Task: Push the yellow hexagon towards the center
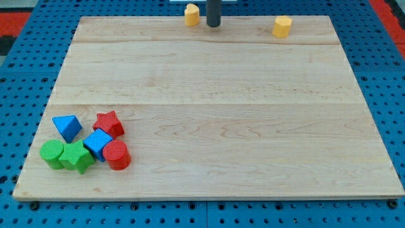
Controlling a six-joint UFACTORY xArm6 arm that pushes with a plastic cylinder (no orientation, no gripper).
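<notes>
A yellow block that looks like a hexagon (282, 26) stands near the board's top edge, right of the middle. A second yellow block (192, 14), whose shape I cannot make out, sits at the top edge left of the middle. My tip (214, 25) is down on the board between them. It is close to the right side of the left yellow block, with a small gap, and well to the left of the hexagon.
The wooden board (209, 114) lies on a blue pegboard. At the view's bottom left is a tight cluster: a blue triangle (66, 127), a red star (109, 123), a blue cube (97, 144), a red cylinder (117, 155) and two green blocks (52, 154) (77, 156).
</notes>
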